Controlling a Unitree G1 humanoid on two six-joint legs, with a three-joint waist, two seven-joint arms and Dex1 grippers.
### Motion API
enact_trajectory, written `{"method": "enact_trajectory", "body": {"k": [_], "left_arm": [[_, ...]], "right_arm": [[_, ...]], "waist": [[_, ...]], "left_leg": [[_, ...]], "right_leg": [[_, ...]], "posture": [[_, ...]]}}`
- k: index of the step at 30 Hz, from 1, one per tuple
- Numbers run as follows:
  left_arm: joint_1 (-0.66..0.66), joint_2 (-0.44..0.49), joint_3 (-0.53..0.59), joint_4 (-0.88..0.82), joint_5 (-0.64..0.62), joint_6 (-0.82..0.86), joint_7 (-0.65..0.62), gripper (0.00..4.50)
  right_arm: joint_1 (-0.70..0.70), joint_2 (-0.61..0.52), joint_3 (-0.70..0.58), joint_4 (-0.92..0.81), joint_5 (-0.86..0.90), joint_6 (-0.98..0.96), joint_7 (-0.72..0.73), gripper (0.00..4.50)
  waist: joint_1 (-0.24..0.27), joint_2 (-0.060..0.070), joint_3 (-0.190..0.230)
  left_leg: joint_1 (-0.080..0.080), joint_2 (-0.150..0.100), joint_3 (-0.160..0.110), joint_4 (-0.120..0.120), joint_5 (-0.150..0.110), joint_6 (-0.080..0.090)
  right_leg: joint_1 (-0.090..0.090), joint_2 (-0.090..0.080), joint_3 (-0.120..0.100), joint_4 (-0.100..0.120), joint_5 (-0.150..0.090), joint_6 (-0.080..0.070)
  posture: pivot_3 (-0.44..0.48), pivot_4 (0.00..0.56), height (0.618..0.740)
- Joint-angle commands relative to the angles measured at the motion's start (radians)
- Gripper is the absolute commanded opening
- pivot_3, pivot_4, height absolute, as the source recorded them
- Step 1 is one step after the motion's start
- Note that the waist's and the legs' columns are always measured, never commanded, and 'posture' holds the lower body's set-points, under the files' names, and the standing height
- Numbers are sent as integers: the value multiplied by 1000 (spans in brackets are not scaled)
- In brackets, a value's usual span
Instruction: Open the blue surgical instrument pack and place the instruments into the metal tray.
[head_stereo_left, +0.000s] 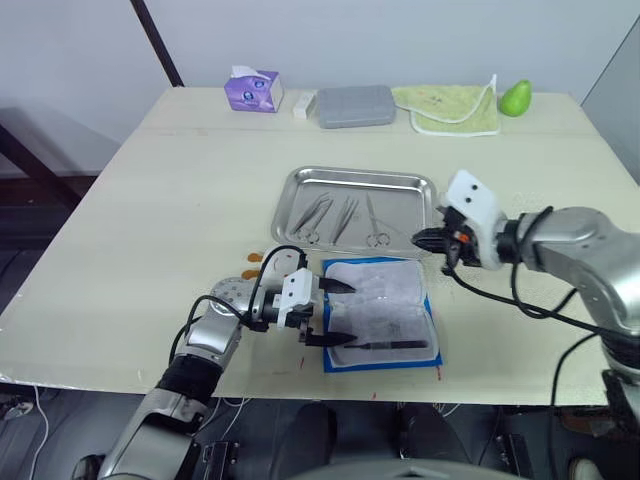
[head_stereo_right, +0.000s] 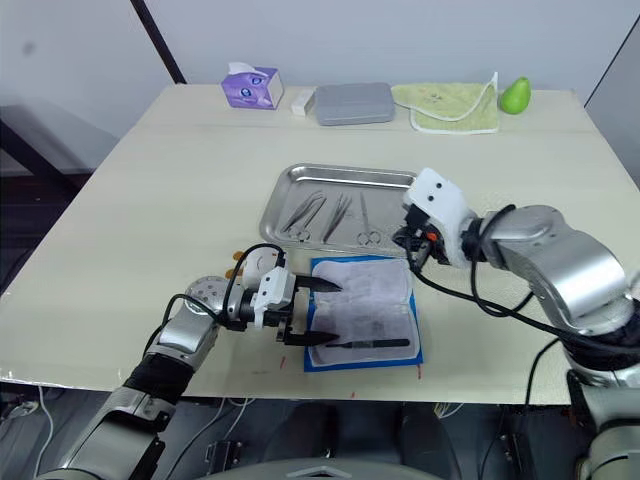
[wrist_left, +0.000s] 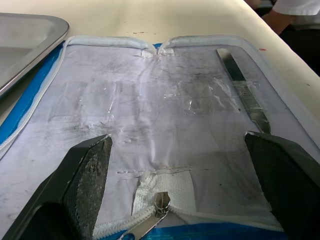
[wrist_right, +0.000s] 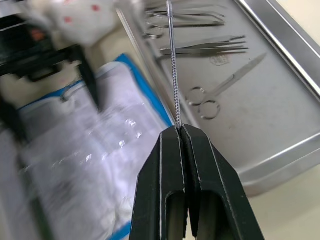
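1 metal tray (head_stereo_left: 300, 190), 4 instruments in tray (head_stereo_left: 345, 218), 1 instrument on pack (head_stereo_left: 390, 344), 1 thin instrument (wrist_right: 174, 75) in right gripper (wrist_right: 182, 131), 1 blue pack (head_stereo_left: 335, 358), 1 tissue box (head_stereo_left: 252, 90), 1 grey case (head_stereo_left: 356, 106), 1 cloth (head_stereo_left: 446, 108), 1 pear (head_stereo_left: 515, 98)

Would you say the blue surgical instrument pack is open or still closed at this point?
Open. The blue surgical instrument pack lies spread flat beside the metal tray, its whitish inner sheet exposed, one instrument left on it.

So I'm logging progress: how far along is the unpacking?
The pack lies open, and several instruments already sit in the tray. The right claw is shut on a thin tool over the tray. One instrument remains in the pack, beside the open left claw.
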Motion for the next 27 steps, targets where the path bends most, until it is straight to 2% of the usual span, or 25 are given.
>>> {"method": "enact_trajectory", "body": {"k": [1, 3, 7, 13, 27], "left_arm": [[34, 7, -26, 36, 47, 38, 20, 4500], [36, 7, -24, 29, 46, 43, 24, 4500], [40, 6, -24, 21, 46, 47, 28, 4500], [40, 4, -23, 24, 47, 46, 29, 4500], [47, 4, -20, 25, 49, 41, 33, 4500]], "right_arm": [[-84, 207, -90, 112, -63, 157, -193, 18], [-118, 351, -168, 203, -129, 195, -318, 18], [-153, 469, -222, 321, -193, 168, -439, 18], [-170, 547, -268, 446, -233, 98, -531, 18], [-153, 639, -281, 539, -260, -10, -628, 18]], "waist": [[-3, 1, 0], [1, 1, 0], [1, 2, 0], [-4, 4, 0], [-6, 4, 1]], "left_leg": [[0, 0, 1, 0, 0, 0], [-1, 0, 1, 0, 0, 0], [-2, -2, 1, 0, 0, 0], [-2, -2, 2, 0, 0, 0], [-2, -2, 2, 0, 0, 0]], "right_leg": [[0, 0, 1, 1, 0, 0], [-2, 0, 1, 2, 0, 0], [-3, 0, 1, 2, 0, 0], [-4, 0, 2, 3, 0, 0], [-4, 0, 2, 3, 0, 0]], "posture": [[0, 150, 740], [0, 150, 740], [0, 150, 740], [0, 150, 740], [0, 150, 740]]}}
